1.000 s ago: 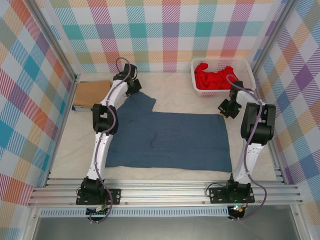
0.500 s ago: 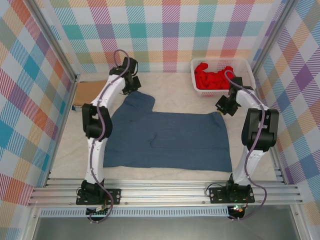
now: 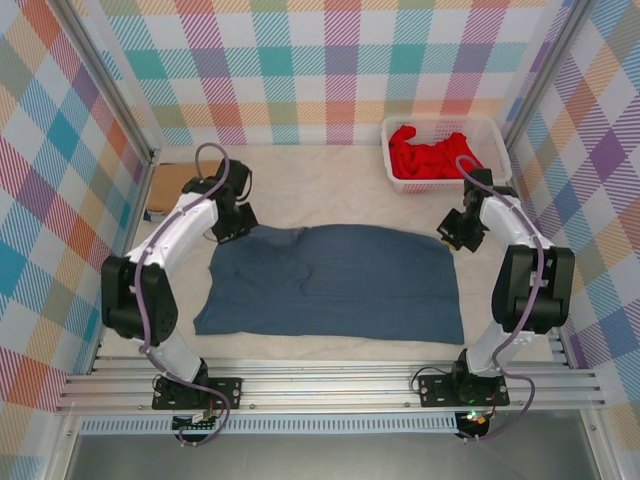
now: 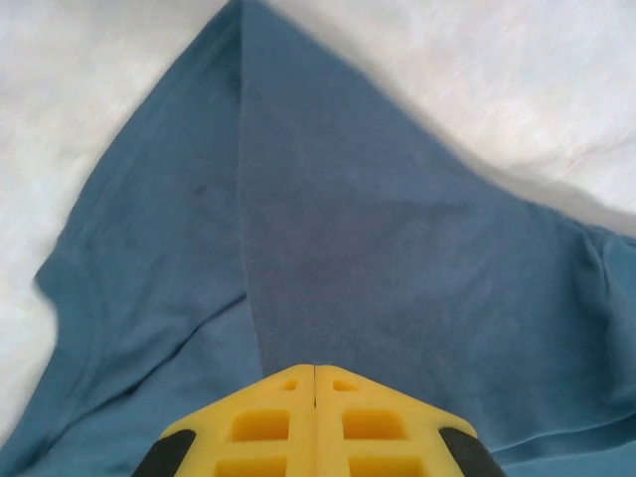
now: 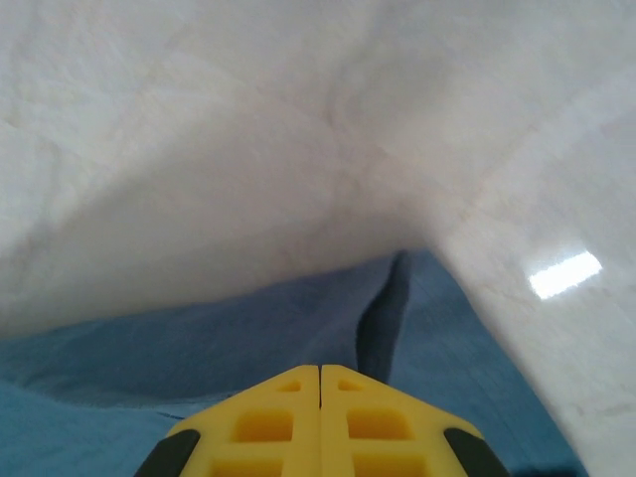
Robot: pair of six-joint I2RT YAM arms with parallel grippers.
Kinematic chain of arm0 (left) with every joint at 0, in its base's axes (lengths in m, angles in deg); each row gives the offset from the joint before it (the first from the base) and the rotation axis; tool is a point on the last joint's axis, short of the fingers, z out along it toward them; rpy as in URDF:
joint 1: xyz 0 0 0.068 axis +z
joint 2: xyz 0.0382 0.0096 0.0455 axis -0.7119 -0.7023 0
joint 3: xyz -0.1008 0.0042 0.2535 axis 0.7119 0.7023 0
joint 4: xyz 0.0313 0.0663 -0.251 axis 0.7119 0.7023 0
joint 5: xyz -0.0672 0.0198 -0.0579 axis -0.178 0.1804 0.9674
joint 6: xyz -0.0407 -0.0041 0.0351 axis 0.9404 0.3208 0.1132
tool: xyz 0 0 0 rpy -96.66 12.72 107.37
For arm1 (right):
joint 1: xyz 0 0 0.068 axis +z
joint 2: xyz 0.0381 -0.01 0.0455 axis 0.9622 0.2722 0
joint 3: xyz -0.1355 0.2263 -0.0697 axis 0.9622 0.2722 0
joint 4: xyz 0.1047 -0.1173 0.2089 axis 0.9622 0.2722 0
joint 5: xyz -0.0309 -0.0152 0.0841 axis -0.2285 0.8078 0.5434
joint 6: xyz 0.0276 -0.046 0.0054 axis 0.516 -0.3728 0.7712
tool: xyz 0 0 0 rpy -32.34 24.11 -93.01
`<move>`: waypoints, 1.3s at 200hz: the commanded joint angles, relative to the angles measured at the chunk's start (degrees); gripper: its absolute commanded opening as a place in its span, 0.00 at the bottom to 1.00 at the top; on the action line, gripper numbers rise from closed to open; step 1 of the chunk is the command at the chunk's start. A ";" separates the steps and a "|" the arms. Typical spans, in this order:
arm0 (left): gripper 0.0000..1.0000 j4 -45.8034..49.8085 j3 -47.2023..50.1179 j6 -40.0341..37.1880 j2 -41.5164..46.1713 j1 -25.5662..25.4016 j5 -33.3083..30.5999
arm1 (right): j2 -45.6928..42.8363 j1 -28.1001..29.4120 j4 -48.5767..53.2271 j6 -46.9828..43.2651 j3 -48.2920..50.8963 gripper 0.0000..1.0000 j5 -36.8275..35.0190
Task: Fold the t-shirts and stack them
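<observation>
The slate blue t-shirt (image 3: 340,285) lies spread across the middle of the table (image 3: 340,190); the left gripper (image 3: 236,224) is clamped on its far left corner, the right gripper (image 3: 449,233) on its far right corner

Bright, even overhead light keeps the top view sharp, with only faint shadows. Ahead and to the right of the right fingers (image 5: 258,427), a small glare patch (image 5: 564,274) shines on the white surface (image 5: 199,119). The left fingers (image 4: 258,427) look slightly soft, close to the lens.
</observation>
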 commanded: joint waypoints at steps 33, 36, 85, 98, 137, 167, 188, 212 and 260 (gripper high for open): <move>0.00 6.31 6.69 3.29 13.77 -0.38 -2.11 | -6.82 0.12 5.12 1.35 6.70 0.00 -2.30; 0.00 6.62 6.84 3.41 14.29 -0.34 -2.10 | -7.10 0.13 5.33 1.37 6.98 0.00 -2.55; 0.00 10.77 12.07 6.49 21.72 -0.69 -0.93 | -10.07 0.13 8.29 0.61 8.69 0.00 -5.56; 0.00 11.21 13.88 7.11 23.82 -0.69 -1.29 | -10.57 0.10 8.51 0.02 8.86 0.00 -6.23; 0.00 11.80 15.14 7.65 25.95 -0.81 -1.29 | -10.17 0.03 8.70 -1.90 7.72 0.00 -7.94; 0.00 12.53 13.22 7.37 26.03 -0.79 -2.26 | -8.83 -0.21 9.47 -3.00 4.93 0.00 -8.65; 0.00 13.99 12.58 7.08 26.53 -0.77 -2.72 | -8.64 -0.37 10.30 -3.38 3.82 0.00 -8.55; 0.00 14.84 15.04 7.01 27.97 -0.87 -3.05 | -9.25 -0.39 11.03 -2.35 5.69 0.00 -6.81; 0.00 11.86 23.80 9.87 29.33 -2.24 -1.05 | -9.02 -0.29 9.76 1.07 12.70 0.00 -5.68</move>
